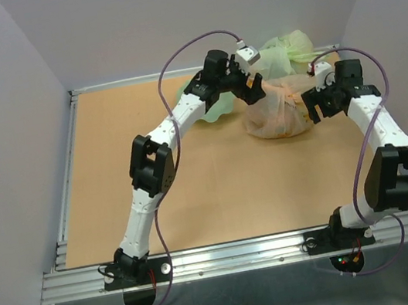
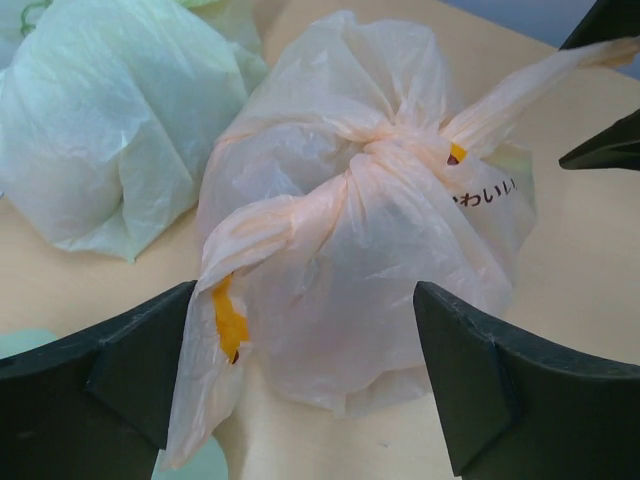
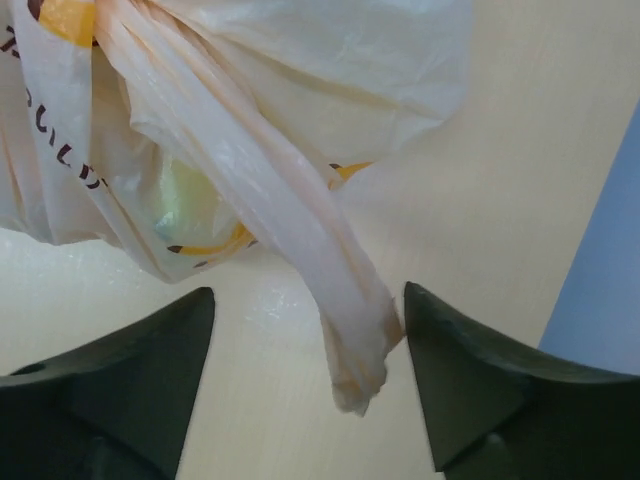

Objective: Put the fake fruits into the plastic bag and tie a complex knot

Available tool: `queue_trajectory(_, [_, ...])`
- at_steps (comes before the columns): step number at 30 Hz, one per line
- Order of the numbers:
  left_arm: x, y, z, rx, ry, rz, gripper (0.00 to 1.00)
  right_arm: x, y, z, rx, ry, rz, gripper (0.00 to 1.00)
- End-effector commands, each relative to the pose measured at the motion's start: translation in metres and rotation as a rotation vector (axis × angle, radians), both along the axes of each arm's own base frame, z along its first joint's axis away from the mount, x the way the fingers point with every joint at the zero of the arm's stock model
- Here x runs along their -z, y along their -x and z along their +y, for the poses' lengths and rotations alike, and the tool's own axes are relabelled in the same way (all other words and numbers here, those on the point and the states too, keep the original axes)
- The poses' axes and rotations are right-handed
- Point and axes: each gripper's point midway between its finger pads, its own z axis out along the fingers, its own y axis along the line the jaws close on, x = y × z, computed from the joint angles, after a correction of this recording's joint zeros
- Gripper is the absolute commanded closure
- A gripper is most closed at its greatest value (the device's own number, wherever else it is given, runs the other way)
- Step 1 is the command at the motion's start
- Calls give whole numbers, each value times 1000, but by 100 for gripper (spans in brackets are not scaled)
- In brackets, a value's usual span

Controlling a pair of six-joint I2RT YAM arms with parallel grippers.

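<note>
The plastic bag (image 1: 280, 112) sits on the bench (image 1: 233, 187) at about 2 o'clock from the bench's middle, gathered shut at a knot (image 2: 385, 150) on its top. Just beyond it, toward 12 o'clock, lies a pale green bag (image 1: 288, 46). The fake fruits cannot be told apart. Only a pale greenish lump (image 3: 185, 200) shows through the film, likely one of them.

Seen from above, the bag lies between the two arms. It is at 4 o'clock from the left end effector (image 1: 250, 88) and at 9 o'clock from the right end effector (image 1: 312, 107). Both are right against it, neither clearly nearer.

Two twisted tails leave the knot in opposite directions, so their shared long axis runs roughly from 10 o'clock to 4 o'clock in the top view, from one end effector to the other.

In the left wrist view the near tail (image 2: 215, 330) droops toward 7 o'clock, close beside the left-hand finger (image 2: 110, 380). That end effector stands wide and grips nothing, with the bag's body filling the gap between its jaws.

In the right wrist view the far tail (image 3: 290, 210) hangs from 11 o'clock to 5 o'clock between the fingers. Its tip is very close to the right-hand finger (image 3: 500, 390), perhaps grazing it. The right end effector is also spread, less widely, and is not pinching the tail.

Any further tightening or another turn of the knot would seem to need each tail clamped again along that axis.
</note>
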Motion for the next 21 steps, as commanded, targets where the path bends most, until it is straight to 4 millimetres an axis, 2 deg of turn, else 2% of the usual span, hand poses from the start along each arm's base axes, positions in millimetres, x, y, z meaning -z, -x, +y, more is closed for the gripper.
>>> queue_trajectory(1, [-107,-9,45,-99,144,-115,2,-51,-9,12,-10,-72,-132,6])
queue_trajectory(2, [-129,-2,60,-121,167,-117,1,-69,-11,16,-21,-90,-167,1])
queue_trajectory(5, [-155,1,99,-177,218,-53,1,-102,-5,27,-13,-153,-207,0])
queue_trajectory(6, [-167,5,130,-196,244,-11,1,-123,-7,34,-37,-186,-243,0])
queue_trajectory(8, [-173,10,162,-235,248,9,1,-134,3,48,-45,-270,-219,0])
queue_trajectory(9, [-173,15,192,-282,210,7,1,-141,7,59,-71,-326,-207,0])
queue_trajectory(10, [-181,22,211,-301,180,-22,1,-143,11,72,-90,-404,-184,0])
queue_trajectory(11, [-176,25,224,-320,133,-21,1,-142,13,73,-76,-419,-168,0])
queue_trajectory(12, [-161,25,251,-386,56,13,1,-140,17,83,-85,-488,-133,0])
queue_trajectory(14, [-151,35,279,-456,-10,39,1,-132,21,96,-114,-567,-83,0])
queue_trajectory(15, [-139,36,303,-524,-64,54,1,-124,22,104,-116,-586,-51,0])
queue_trajectory(17, [-127,51,328,-608,-106,58,1,-98,27,115,-113,-560,17,0])
queue_trajectory(18, [-119,53,343,-674,-147,45,1,-92,30,133,-161,-541,24,0])
queue_trajectory(19, [-112,59,351,-694,-176,38,1,-85,32,139,-168,-529,29,0])
queue_trajectory(20, [-95,74,359,-695,-224,34,1,-63,43,146,-156,-513,70,0])
queue_trajectory(21, [-85,80,365,-696,-261,19,1,-59,46,163,-196,-509,66,0])
